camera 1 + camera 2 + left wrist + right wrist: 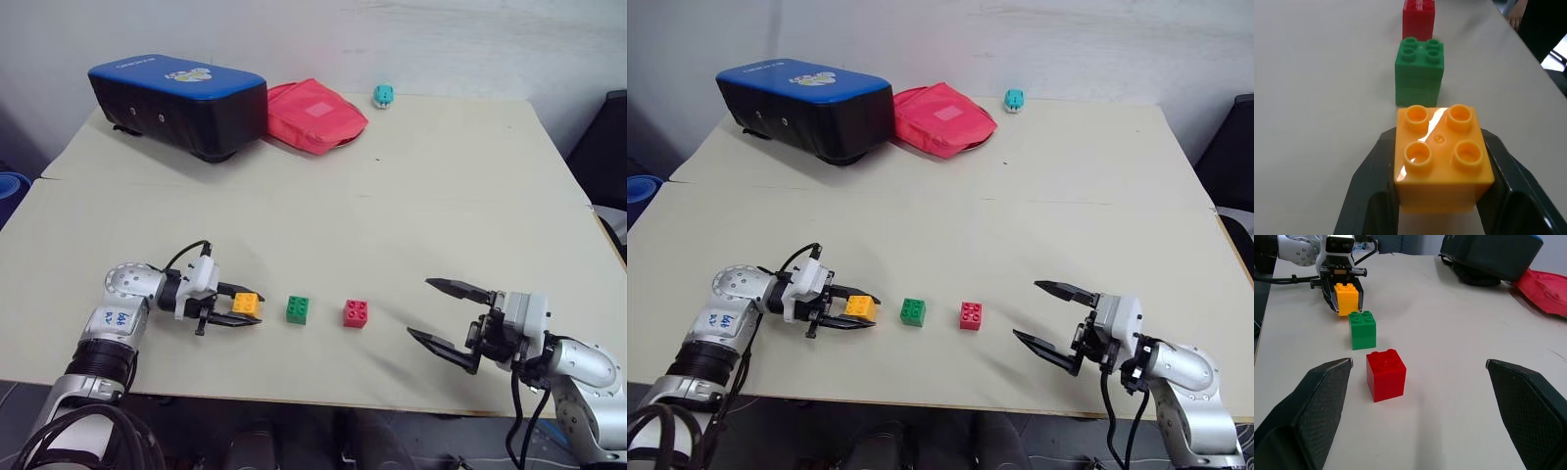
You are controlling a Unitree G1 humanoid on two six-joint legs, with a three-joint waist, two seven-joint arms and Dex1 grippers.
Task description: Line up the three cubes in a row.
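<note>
Orange-yellow plastic sits pinched between the two black fingers of the left gripper (238,311): the orange-yellow cube (246,304), studs up, at the left end of the near part of the pale table (392,196). Whether it rests on the tabletop or is held just above it cannot be told. In the left wrist view the fingers (1369,176) cover the cube's two flanks and leave its lower edge showing.

Just to its right stands the green cube (298,309), then the red cube (356,313), all three roughly in one line with small gaps between them. In the left wrist view the red cube is cut off by the frame edge.

The right gripper (443,311) hovers to the right of the red cube, its fingers spread wide and holding nothing.

At the far side lie a blue-topped black case (181,103), a red pouch (315,116) touching it, and a small teal toy (383,94) too small to make out.
</note>
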